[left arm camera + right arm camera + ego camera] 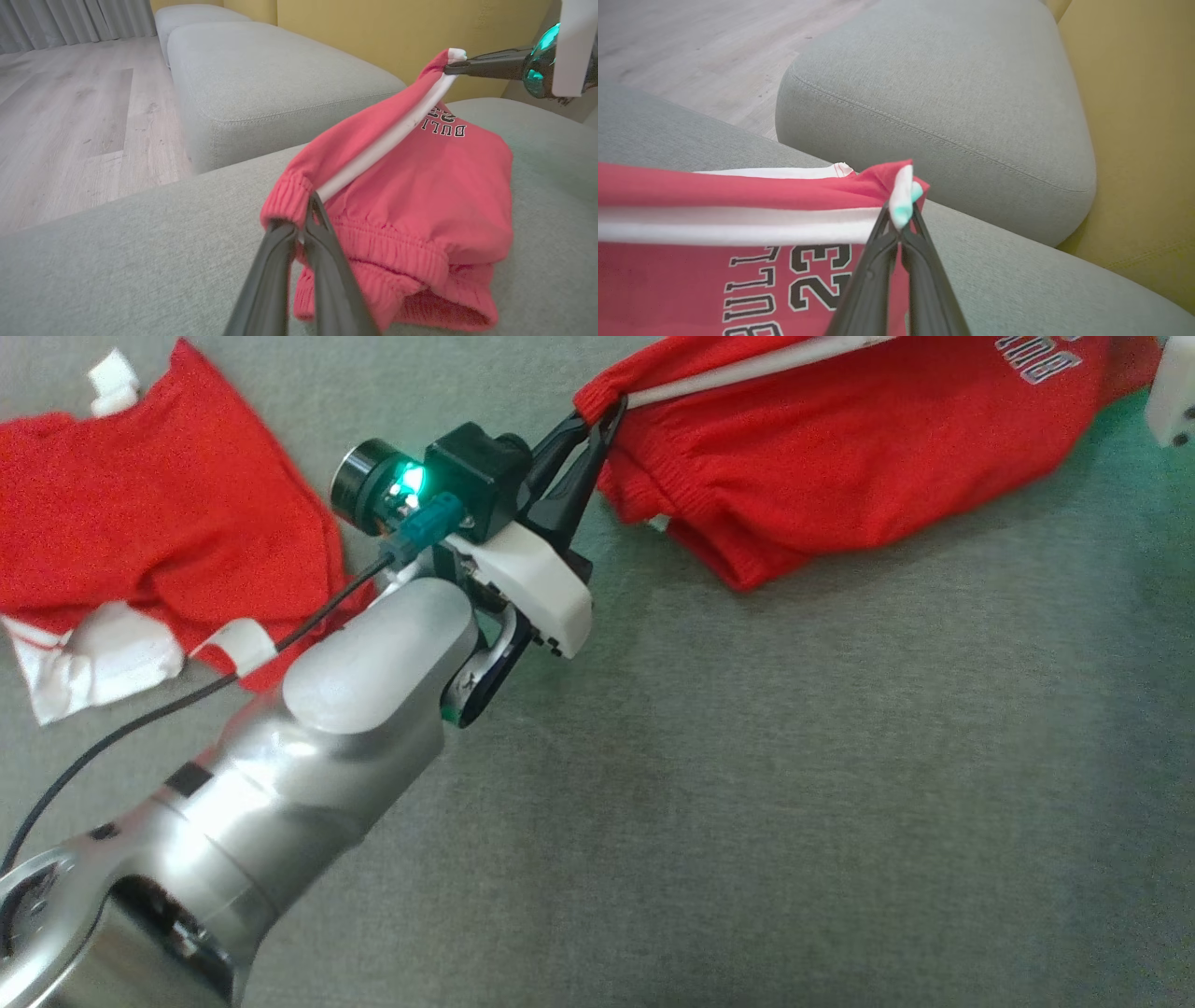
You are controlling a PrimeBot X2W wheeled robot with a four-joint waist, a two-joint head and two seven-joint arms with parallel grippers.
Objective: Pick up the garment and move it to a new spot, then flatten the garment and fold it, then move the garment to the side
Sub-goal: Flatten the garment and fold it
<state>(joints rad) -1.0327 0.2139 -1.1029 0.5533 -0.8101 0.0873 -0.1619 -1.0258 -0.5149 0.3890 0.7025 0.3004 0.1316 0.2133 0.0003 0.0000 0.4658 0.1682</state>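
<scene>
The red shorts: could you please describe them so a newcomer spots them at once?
On the grey sofa cushion are two red garments. The shorts are the right-hand one, with elastic waistband, white side stripe and number 23, unlike the crumpled garment.

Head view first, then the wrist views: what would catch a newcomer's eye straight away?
The red shorts, with a white stripe and a printed number, are pulled taut over the grey cushion at the upper right of the head view. The left gripper pinches one end and the right gripper pinches the other. A second red garment lies crumpled at the upper left.
</scene>
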